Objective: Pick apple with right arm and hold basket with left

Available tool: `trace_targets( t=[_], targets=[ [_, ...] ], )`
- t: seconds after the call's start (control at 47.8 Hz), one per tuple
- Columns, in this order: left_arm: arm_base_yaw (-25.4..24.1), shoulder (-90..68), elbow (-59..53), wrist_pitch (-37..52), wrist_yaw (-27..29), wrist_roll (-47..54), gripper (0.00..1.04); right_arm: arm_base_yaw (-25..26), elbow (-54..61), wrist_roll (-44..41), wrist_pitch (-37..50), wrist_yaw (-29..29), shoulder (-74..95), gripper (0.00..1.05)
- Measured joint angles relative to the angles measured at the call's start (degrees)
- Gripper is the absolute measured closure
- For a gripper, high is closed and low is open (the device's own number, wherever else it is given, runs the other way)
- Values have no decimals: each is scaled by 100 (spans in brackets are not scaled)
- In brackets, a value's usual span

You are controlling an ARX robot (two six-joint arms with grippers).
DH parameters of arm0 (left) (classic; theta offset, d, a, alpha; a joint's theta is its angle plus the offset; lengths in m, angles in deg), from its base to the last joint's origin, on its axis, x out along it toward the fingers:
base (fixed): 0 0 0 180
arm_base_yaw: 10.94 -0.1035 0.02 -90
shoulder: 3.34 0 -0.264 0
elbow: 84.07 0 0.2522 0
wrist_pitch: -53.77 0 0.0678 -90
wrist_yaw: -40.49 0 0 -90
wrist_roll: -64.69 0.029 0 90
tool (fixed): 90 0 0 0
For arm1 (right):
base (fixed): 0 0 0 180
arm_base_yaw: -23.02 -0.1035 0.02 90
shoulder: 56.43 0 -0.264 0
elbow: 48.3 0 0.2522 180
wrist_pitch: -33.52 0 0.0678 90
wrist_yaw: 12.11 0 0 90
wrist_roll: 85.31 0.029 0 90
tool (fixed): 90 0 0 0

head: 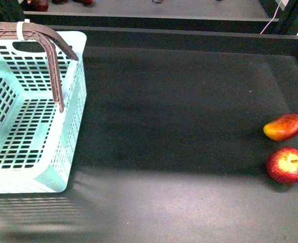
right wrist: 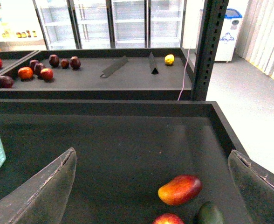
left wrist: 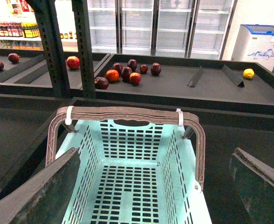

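The apple, round and red with a yellow patch at its stem, lies at the far right of the dark tray; only its top shows in the right wrist view. My right gripper hangs open above and short of it, with nothing between its fingers. The turquoise slotted basket stands empty at the left, its brown handles raised and tied in white. My left gripper is open over the basket, one finger on each side. Neither gripper shows in the front view.
A mango-shaped red-orange fruit lies just behind the apple, and a dark green fruit sits beside it. The tray has a raised rim close on the right. A metal post and a shelf with several fruits stand behind.
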Motion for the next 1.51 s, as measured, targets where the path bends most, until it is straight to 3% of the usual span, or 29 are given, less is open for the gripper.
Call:
trace_targets(
  t=[0.585,0.606,0.627,0.69,0.774,1.003,1.192,1.338,1.505],
  targets=[
    [2,0,-2,0,0,0,7,0,0,0,0,0,0,9],
    [-24,-37,17,-68,-70,-39,7,0,0,0,0,0,0,9],
    [-142,-190,157,-490,-546,-214,7,0,0,0,0,2,0,9],
    [-385,-693,450,-1309,-1276,-675,7,0,0,-2,0,-15,0,9],
    [-605,-1056,490,-1510,-1646,-1054,7,0,0,-2,0,-13,-2,9],
    [-1213,-2221,813,-457,-2229,-1856,7,0,0,0,0,-11,-4,9],
    [-1508,-5287,1718,1598,-2662,-3834,7,0,0,0,0,-13,-4,9],
    [-1565,-7224,2573,2253,-2288,-5598,7,0,0,-2,0,-13,-4,9],
    [-1344,-8644,3652,2159,-2033,-6319,7,0,0,-2,0,-13,-4,9]
  ],
)
